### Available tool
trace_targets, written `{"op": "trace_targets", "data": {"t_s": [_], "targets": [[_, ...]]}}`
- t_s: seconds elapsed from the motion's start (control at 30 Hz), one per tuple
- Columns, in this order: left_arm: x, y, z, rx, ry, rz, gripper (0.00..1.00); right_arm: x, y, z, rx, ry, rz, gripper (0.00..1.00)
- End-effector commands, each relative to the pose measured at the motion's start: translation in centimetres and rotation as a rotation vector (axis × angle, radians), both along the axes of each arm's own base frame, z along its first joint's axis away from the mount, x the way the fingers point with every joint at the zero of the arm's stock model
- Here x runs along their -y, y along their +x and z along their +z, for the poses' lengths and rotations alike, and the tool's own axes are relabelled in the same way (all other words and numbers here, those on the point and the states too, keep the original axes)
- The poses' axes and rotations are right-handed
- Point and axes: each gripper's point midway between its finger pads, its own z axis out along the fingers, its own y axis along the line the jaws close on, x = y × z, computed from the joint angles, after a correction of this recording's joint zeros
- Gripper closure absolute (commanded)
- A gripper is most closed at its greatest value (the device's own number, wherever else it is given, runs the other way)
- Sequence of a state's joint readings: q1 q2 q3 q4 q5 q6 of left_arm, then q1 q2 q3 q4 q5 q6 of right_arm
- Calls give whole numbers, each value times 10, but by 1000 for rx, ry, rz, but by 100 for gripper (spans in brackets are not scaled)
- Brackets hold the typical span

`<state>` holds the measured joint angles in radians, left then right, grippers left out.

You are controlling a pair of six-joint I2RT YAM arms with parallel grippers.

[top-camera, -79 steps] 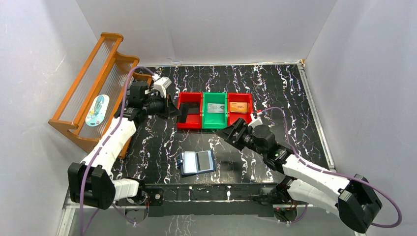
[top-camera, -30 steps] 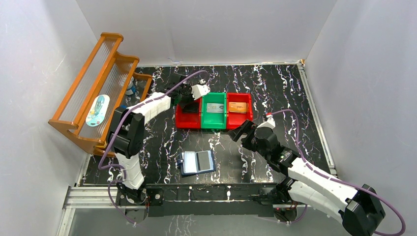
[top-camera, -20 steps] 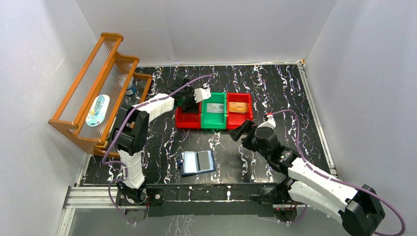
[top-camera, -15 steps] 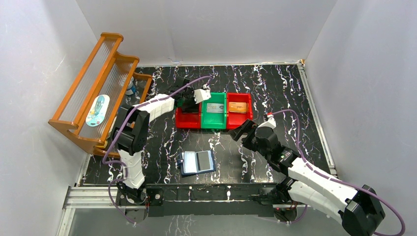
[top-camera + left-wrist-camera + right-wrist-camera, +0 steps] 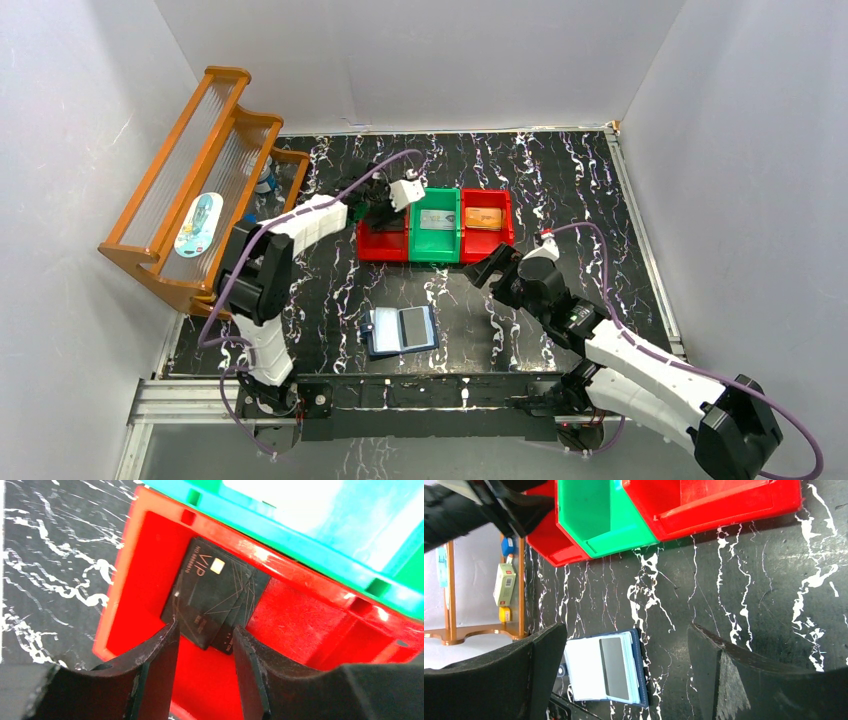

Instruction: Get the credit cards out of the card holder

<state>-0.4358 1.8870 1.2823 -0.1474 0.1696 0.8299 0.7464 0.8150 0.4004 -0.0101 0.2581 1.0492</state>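
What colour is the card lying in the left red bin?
Black, with pale VIP lettering and thin lines; the left wrist view shows the card best.

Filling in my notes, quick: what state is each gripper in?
Left gripper: open above the black card in the red bin.
Right gripper: open, empty.

Your left arm (image 5: 305,218) and right arm (image 5: 640,360): white shells, black joints, a purple cable (image 5: 385,160) looped along each; left gripper (image 5: 205,630) fingers (image 5: 150,670) matte black, scuffed.

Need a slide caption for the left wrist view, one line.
Left gripper open over black VIP credit cards lying fanned in the red bin, green bin alongside.
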Motion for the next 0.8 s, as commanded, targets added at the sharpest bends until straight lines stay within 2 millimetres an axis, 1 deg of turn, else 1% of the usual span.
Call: {"op": "trace_targets", "data": {"t_s": [0.0, 0.1, 0.17, 0.23, 0.27, 0.3, 0.33, 0.37, 0.4, 0.43, 0.47, 0.53, 0.6, 0.67, 0.77], "targets": [[15, -11, 76, 70, -188, 35, 57, -13, 6, 27, 36, 61, 30, 2], [22, -29, 104, 48, -322, 75, 56, -22, 3, 28, 16, 65, 74, 2], [27, -48, 122, 8, -441, 115, 55, -29, 1, 28, -6, 70, 107, 2], [32, -71, 136, -65, -564, 164, 52, -38, -2, 25, -36, 74, 149, 2], [34, -85, 147, -109, -632, 185, 50, -42, -4, 24, -51, 78, 169, 4], [38, -99, 144, -188, -684, 208, 49, -45, -5, 22, -67, 80, 185, 6], [41, -116, 152, -263, -760, 239, 48, -49, -7, 20, -83, 83, 202, 9], [44, -129, 154, -336, -817, 269, 47, -53, -8, 18, -99, 85, 219, 13], [49, -145, 153, -429, -867, 285, 47, -56, -10, 15, -112, 89, 236, 18], [51, -155, 151, -497, -903, 317, 48, -60, -12, 13, -126, 94, 258, 22], [55, -169, 145, -602, -940, 343, 49, -64, -14, 10, -143, 100, 275, 27], [62, -189, 140, -781, -1009, 394, 51, -70, -17, 4, -178, 119, 295, 34], [67, -205, 131, -940, -1037, 434, 53, -73, -19, -3, -214, 125, 301, 40], [71, -217, 121, -1050, -1031, 468, 53, -76, -20, -8, -236, 130, 309, 45], [76, -228, 105, -1100, -994, 510, 54, -74, -20, -21, -296, 117, 278, 47]]}}
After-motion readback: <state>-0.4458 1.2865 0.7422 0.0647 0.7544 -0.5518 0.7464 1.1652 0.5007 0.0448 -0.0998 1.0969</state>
